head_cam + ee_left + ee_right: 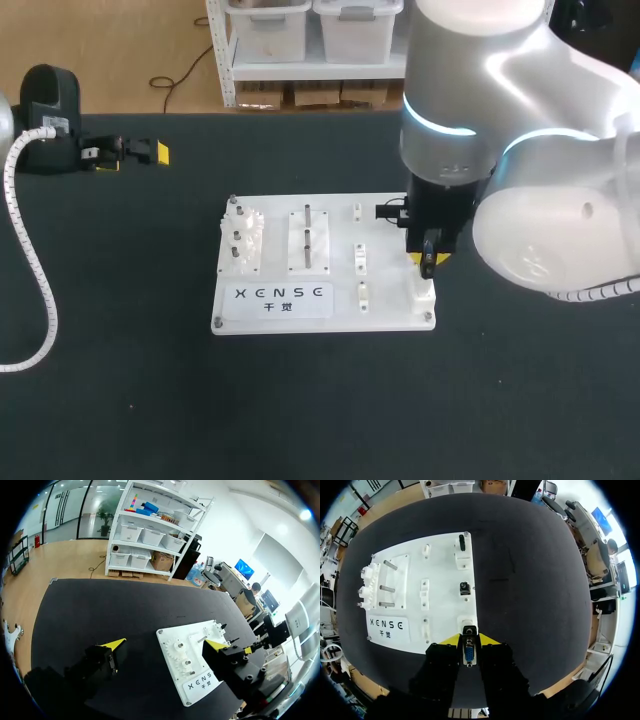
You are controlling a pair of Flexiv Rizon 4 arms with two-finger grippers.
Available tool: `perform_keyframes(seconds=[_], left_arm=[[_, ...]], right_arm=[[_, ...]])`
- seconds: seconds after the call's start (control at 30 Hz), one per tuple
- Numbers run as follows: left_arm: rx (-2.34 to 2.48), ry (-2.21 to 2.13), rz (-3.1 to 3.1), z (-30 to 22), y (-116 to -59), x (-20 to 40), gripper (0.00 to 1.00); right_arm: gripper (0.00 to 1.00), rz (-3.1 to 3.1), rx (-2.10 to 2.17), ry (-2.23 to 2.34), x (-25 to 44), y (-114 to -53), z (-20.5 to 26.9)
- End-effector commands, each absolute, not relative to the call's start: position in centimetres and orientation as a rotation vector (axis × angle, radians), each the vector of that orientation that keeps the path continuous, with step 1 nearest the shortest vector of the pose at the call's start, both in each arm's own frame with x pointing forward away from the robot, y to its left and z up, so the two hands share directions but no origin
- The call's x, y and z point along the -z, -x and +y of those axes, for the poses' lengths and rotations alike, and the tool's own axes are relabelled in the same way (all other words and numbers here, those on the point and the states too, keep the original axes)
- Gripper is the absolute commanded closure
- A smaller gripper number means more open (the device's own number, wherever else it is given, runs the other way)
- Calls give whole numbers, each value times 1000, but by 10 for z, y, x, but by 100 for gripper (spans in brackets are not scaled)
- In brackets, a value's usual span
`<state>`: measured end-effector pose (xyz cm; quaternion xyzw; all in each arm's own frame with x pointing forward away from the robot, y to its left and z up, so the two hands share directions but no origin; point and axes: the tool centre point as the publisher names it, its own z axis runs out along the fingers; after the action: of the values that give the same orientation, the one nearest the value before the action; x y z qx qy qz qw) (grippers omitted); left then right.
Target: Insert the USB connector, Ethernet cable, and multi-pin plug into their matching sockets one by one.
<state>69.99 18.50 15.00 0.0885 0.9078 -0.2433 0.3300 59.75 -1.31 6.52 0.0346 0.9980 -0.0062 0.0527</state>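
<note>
A white socket board (380, 312) lies mid-table. My right gripper (428, 262) hangs over its near right corner, just above a white socket block (422, 295). In the right wrist view the right gripper (469, 641) is shut on the multi-pin plug (468, 654), a blue-faced connector pointing at the white socket (466, 623) right ahead of the fingertips. Further ahead along the same board edge sit a small black connector (464, 588) and a dark slot (462, 542). My left gripper (135, 158) rests at the table's far left, open and empty, its fingertips (112, 643) wide apart.
The board (445, 565) also carries upright pegs (308, 232), white gears (245, 240) and small white clips (360, 258). A white corrugated hose (40, 290) from my left arm curves over the table's left side. Black tabletop surrounds the board.
</note>
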Motion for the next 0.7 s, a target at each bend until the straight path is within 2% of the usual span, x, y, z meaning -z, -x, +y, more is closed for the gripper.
perform_keyframes(seconds=[0.03, 0.7], left_arm=[[636, -232, 2374, 185, -700, -150, 0], [636, -232, 2374, 185, -700, -150, 0]], right_arm=[[100, 3033, 23, -107, -62, -597, -13], [100, 3034, 9, -84, -62, -598, -9]])
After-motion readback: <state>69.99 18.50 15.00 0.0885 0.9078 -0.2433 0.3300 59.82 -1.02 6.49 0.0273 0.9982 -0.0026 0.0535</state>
